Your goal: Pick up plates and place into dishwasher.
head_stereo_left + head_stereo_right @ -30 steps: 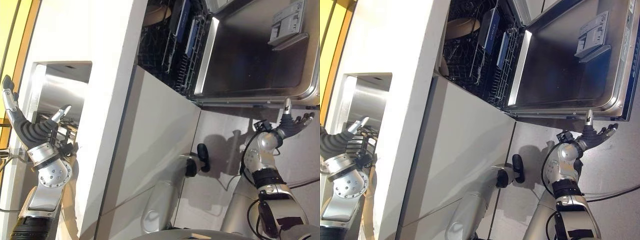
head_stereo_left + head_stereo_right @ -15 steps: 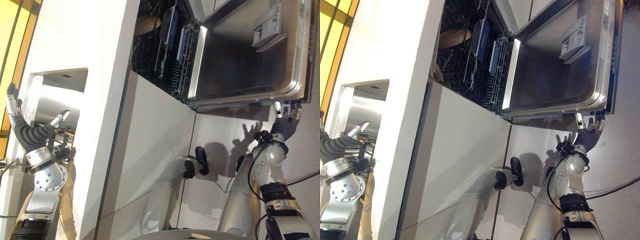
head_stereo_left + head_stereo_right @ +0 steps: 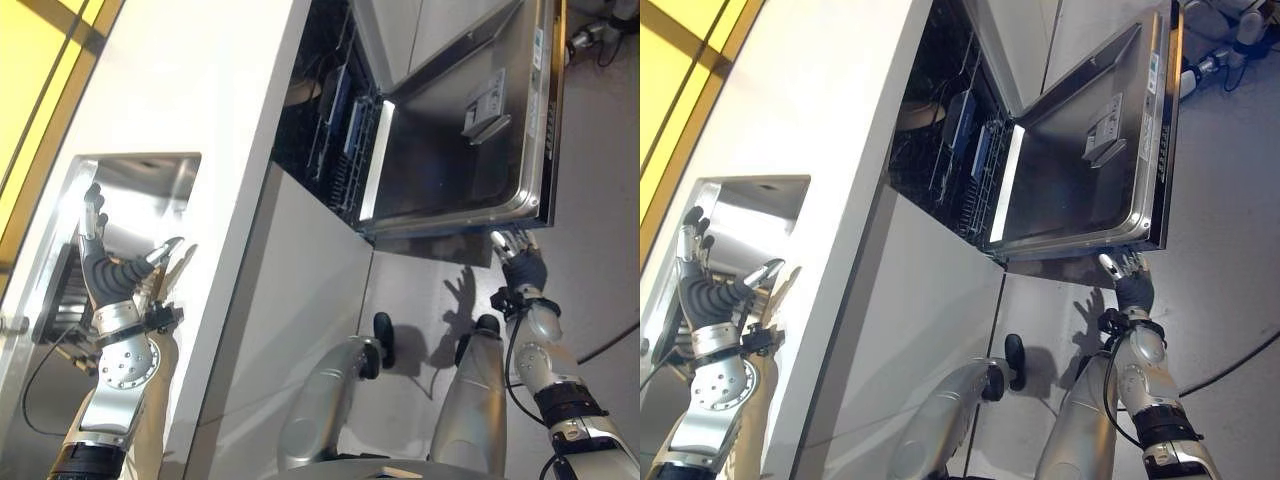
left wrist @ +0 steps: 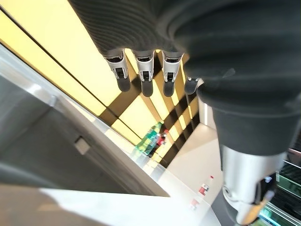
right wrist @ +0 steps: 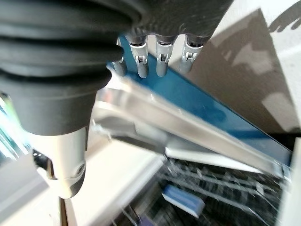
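The dishwasher stands open, its steel door (image 3: 450, 160) folded down over the floor. Its dark wire rack (image 3: 335, 130) holds blue items and a tan plate (image 3: 923, 113) deep inside. My right hand (image 3: 522, 265) is just under the door's outer edge, open, its straight fingers (image 5: 160, 59) pointing at the blue-edged door rim (image 5: 197, 99) and holding nothing. My left hand (image 3: 110, 285) hovers over the steel sink (image 3: 140, 190), open with fingers (image 4: 143, 80) spread and nothing in it.
A thick white counter (image 3: 220, 120) runs between the sink and the dishwasher, with a grey cabinet front (image 3: 300, 300) below it. A dark wire rack (image 3: 55, 305) sits in the sink beside my left hand. Yellow wall panels (image 3: 40, 60) back the sink.
The camera has shifted, so the whole scene sits differently. My right hand has turned its fingers up under the door's edge. My left hand stays open over the sink.
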Controlling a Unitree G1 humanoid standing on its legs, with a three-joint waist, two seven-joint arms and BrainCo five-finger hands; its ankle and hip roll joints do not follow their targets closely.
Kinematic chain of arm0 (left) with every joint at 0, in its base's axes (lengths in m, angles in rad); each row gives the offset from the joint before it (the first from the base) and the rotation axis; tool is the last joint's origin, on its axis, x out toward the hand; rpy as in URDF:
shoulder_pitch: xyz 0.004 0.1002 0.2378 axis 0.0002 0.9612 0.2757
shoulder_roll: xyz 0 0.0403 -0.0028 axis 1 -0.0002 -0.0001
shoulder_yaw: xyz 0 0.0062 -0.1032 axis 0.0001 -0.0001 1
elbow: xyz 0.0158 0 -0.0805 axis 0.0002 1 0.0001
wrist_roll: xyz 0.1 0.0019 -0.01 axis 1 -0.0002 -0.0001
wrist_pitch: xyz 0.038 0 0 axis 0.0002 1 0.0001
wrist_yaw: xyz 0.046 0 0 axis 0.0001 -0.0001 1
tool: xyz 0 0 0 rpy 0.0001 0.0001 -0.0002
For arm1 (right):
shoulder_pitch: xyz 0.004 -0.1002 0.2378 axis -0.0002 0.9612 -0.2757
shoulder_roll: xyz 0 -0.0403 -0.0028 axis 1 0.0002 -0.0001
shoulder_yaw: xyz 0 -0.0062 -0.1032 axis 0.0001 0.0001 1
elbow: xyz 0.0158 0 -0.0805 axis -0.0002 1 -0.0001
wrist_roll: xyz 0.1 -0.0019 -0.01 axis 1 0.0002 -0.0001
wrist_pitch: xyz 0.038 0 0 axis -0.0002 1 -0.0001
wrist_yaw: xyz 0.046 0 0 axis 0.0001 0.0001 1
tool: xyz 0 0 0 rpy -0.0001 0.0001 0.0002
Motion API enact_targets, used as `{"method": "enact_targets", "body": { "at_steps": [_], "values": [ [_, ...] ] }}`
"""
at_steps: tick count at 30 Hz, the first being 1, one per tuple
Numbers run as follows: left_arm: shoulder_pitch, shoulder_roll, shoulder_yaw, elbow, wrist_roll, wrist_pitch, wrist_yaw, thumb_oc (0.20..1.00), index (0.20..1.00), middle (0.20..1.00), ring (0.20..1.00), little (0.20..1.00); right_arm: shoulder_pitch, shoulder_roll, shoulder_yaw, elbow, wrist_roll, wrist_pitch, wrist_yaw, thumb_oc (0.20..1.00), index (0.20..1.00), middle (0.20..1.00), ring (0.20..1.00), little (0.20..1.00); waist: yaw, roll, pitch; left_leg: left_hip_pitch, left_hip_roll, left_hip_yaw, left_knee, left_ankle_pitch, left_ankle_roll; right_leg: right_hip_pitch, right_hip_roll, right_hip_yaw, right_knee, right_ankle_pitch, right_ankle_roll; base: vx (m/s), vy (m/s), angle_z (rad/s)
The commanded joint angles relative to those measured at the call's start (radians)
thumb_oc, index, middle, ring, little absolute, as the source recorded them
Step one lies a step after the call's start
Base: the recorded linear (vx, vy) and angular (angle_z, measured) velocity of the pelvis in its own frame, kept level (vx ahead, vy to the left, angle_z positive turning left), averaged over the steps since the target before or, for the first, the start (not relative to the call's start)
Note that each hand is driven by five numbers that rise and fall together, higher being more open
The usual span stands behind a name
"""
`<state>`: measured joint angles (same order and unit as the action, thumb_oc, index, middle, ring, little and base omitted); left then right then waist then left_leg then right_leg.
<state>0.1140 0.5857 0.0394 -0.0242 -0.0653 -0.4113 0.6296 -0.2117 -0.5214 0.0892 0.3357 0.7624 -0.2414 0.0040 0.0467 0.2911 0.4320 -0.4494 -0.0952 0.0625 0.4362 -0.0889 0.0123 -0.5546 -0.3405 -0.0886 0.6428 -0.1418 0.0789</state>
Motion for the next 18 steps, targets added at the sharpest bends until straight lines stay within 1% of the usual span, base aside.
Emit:
{"method": "enact_targets", "body": {
  "at_steps": [1, 4, 5, 13, 14, 15, 16, 18],
  "values": [
    [0.005, 0.01, 0.03, -0.049, -0.038, -0.009, -0.017, 1.0, 1.0, 1.0, 1.0, 1.0, -0.297, -0.022, 0.007, -0.174, -0.058, -0.101, 0.107, 1.0, 1.0, 1.0, 1.0, 1.0, 0.064, -0.002, -0.014, 0.026, -0.008, -0.025, 0.035, -0.007, -0.021, 0.131, -0.025, -0.002, -0.043, -0.026, -0.055, 0.16, -0.008, 0.43],
    [0.01, 0.01, 0.036, -0.043, -0.031, -0.012, -0.035, 1.0, 1.0, 1.0, 1.0, 1.0, -0.278, -0.006, 0.011, -0.166, -0.06, -0.111, 0.107, 1.0, 1.0, 1.0, 1.0, 1.0, 0.087, -0.029, -0.032, 0.05, -0.007, -0.043, 0.023, -0.005, -0.024, 0.19, -0.029, -0.034, -0.087, -0.014, -0.052, 0.13, -0.025, 0.36],
    [0.014, 0.013, 0.042, -0.041, -0.027, -0.016, -0.047, 1.0, 1.0, 1.0, 1.0, 1.0, -0.269, 0.002, 0.013, -0.16, -0.061, -0.119, 0.103, 1.0, 1.0, 1.0, 1.0, 1.0, 0.102, -0.044, -0.044, 0.061, -0.005, -0.053, 0.014, -0.004, -0.026, 0.221, -0.03, -0.053, -0.114, -0.006, -0.051, 0.14, -0.042, 0.34],
    [0.055, 0.021, 0.096, -0.031, -0.003, -0.042, -0.11, 1.0, 1.0, 1.0, 1.0, 1.0, -0.217, 0.055, 0.023, -0.156, -0.073, -0.166, 0.091, 1.0, 1.0, 1.0, 1.0, 1.0, 0.179, -0.133, -0.106, 0.132, 0.006, -0.115, -0.048, 0.007, -0.03, 0.393, -0.013, -0.149, -0.262, 0.038, -0.039, 0.14, -0.043, 0.37],
    [0.059, 0.024, 0.106, -0.029, 0.003, -0.047, -0.121, 1.0, 1.0, 1.0, 1.0, 1.0, -0.209, 0.066, 0.022, -0.149, -0.071, -0.183, 0.086, 1.0, 1.0, 1.0, 1.0, 1.0, 0.192, -0.148, -0.116, 0.141, 0.006, -0.122, -0.056, 0.008, -0.029, 0.417, -0.011, -0.159, -0.28, 0.043, -0.037, 0.11, -0.075, 0.3],
    [0.061, 0.027, 0.111, -0.03, 0.005, -0.049, -0.126, 1.0, 1.0, 1.0, 1.0, 1.0, -0.205, 0.071, 0.022, -0.147, -0.069, -0.191, 0.083, 1.0, 1.0, 1.0, 1.0, 1.0, 0.195, -0.154, -0.119, 0.145, 0.007, -0.124, -0.059, 0.008, -0.028, 0.427, -0.011, -0.166, -0.287, 0.047, -0.036, 0.13, -0.126, 0.33],
    [0.061, 0.037, 0.125, -0.029, 0.013, -0.053, -0.141, 1.0, 1.0, 1.0, 1.0, 1.0, -0.19, 0.083, 0.017, -0.148, -0.058, -0.218, 0.074, 1.0, 1.0, 1.0, 1.0, 1.0, 0.207, -0.174, -0.127, 0.152, 0.008, -0.124, -0.061, 0.005, -0.026, 0.446, -0.011, -0.178, -0.299, 0.056, -0.035, 0.1, -0.132, 0.44],
    [0.062, 0.046, 0.138, -0.027, 0.031, -0.058, -0.156, 1.0, 1.0, 1.0, 1.0, 1.0, -0.167, 0.101, 0.01, -0.155, -0.045, -0.243, 0.069, 1.0, 1.0, 1.0, 1.0, 1.0, 0.214, -0.194, -0.131, 0.151, 0.007, -0.124, -0.047, -0.006, -0.022, 0.459, -0.013, -0.191, -0.302, 0.065, -0.031, 0.1, -0.148, 0.51]
  ]
}}
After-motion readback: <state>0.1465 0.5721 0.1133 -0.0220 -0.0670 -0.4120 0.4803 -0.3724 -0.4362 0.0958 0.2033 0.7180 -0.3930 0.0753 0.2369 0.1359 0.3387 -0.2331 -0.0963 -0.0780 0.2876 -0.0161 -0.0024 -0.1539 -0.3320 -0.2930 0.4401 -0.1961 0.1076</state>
